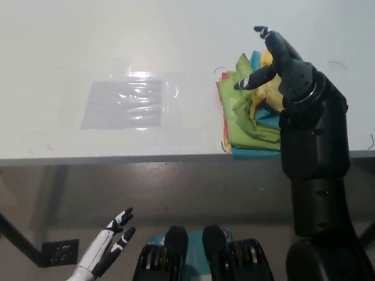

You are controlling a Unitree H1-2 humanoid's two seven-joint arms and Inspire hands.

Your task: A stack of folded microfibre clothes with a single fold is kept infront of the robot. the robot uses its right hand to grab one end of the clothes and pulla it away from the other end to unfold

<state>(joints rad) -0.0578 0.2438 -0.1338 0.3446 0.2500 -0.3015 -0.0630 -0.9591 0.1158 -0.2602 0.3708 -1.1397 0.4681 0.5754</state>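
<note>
Green microfibre tops the stack of cloths (249, 120), with yellow, blue and a sliver of pink showing at the edges, and the pile sits directly under and to the left of the black right hand (274, 58), close to the near edge of the white table (117, 47). That hand hangs over the far right part of the stack with its fingers spread and nothing between them; one finger reaches leftward across the green layer while the others point away from the robot. It seems to be poised this way to come down on one end of the top cloth, since the rumpled yellow and green folds beneath it offer a loose edge to pinch. I judge the grasp not yet made, as no fabric is lifted or drawn. Well to the left of the hand lies a clear plastic sheet (126, 104), flat and glinting, perhaps the spot where an opened cloth is meant to be spread. Far below, under the table edge, the white left hand (111, 246) rests with fingers apart, empty and out of the way.
</note>
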